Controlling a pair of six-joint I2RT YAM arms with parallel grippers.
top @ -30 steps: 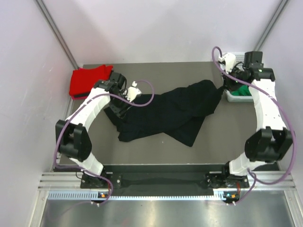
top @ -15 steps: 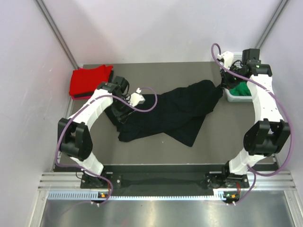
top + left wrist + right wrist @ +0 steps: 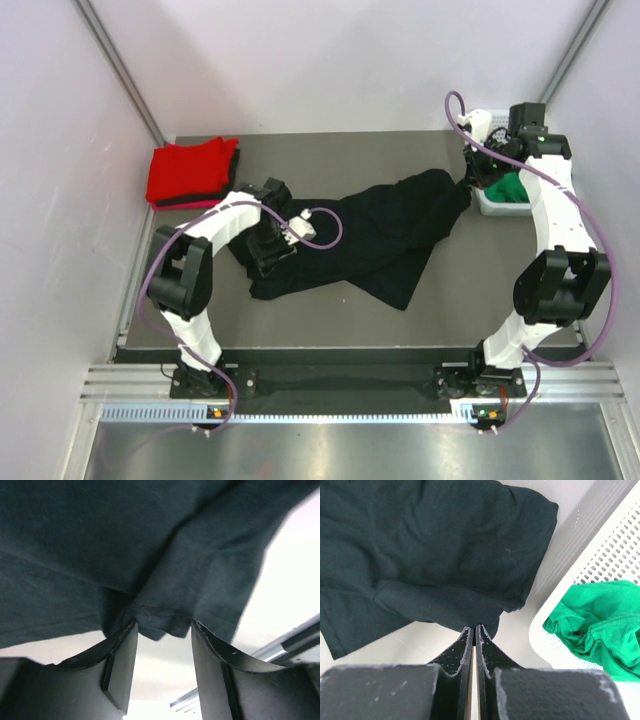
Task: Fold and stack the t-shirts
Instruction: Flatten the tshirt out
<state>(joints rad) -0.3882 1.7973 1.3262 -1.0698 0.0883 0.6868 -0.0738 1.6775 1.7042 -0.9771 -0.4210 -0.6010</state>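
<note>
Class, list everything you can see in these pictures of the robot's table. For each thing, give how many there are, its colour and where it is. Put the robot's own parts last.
black t-shirts: two, black, one crumpled across the middle of the table, one folded under the red t-shirt
red t-shirt: one, red, folded at the far left corner
green t-shirt: one, green, bunched inside the basket
basket: one, white mesh, far right corner
table: one, dark grey, under everything
left gripper: one, black, open, jaws either side of the black t-shirt's hem
right gripper: one, black, shut, seemingly pinching the black t-shirt's edge beside the basket
</note>
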